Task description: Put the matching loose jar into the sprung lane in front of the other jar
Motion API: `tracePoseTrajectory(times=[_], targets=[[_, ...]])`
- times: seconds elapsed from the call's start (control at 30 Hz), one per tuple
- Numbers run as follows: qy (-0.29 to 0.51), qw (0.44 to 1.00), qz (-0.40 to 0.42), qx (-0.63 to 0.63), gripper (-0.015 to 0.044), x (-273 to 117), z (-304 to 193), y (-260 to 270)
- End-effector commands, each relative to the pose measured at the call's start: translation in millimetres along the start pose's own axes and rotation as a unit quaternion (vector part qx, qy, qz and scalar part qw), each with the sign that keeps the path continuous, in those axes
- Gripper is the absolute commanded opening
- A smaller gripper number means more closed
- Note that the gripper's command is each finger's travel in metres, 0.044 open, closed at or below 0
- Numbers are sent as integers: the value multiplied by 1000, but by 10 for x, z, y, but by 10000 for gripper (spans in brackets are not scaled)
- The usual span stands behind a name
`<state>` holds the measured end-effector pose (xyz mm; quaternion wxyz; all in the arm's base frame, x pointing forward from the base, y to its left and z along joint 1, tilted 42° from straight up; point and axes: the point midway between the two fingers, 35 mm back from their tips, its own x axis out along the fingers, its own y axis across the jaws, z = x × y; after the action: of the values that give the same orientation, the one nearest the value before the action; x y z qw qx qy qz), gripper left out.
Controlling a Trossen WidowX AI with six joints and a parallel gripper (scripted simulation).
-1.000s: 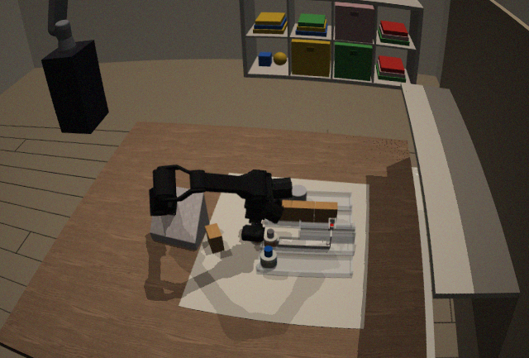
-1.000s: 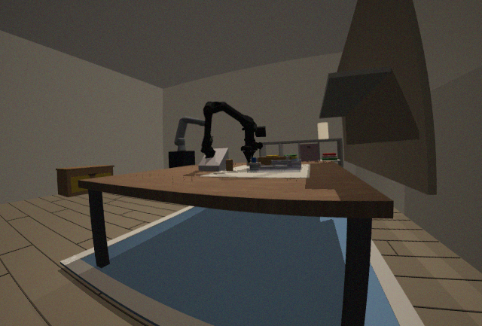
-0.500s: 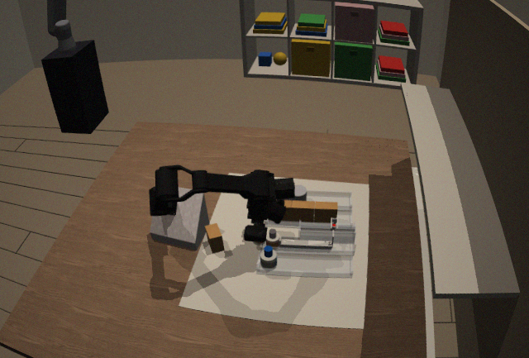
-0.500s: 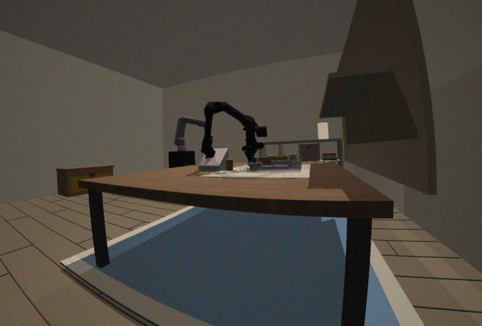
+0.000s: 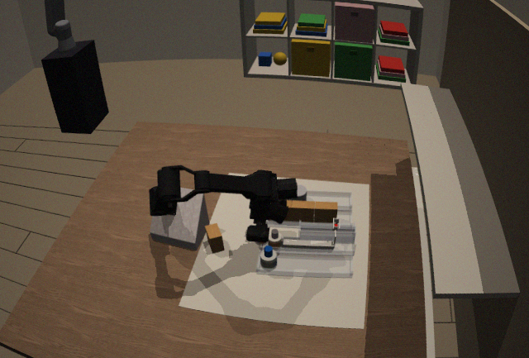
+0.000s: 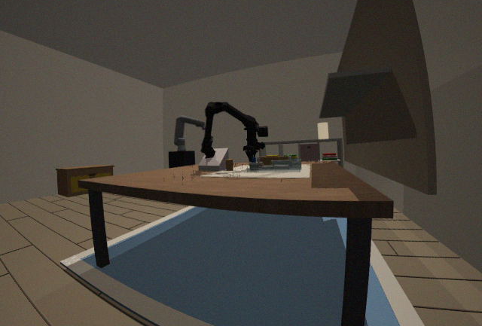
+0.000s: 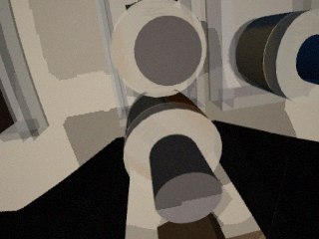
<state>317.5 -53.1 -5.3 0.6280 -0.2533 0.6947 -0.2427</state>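
A blue-knobbed jar [image 5: 268, 258] [image 7: 279, 55] with a white shoulder; my black end effector [image 5: 257, 233] [image 6: 251, 159] [image 7: 167, 137]; a brown wood-grained tabletop [image 5: 107, 269] [image 6: 194, 188].
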Motion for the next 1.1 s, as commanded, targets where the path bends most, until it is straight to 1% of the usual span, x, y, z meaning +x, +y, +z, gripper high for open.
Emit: tracePoseTrajectory(times=[0.0, 1.07], targets=[[-12, 1000, -1, 8, 0, -33, 114, -25], [-12, 1000, -1, 9, 0, -70, 262, -40]])
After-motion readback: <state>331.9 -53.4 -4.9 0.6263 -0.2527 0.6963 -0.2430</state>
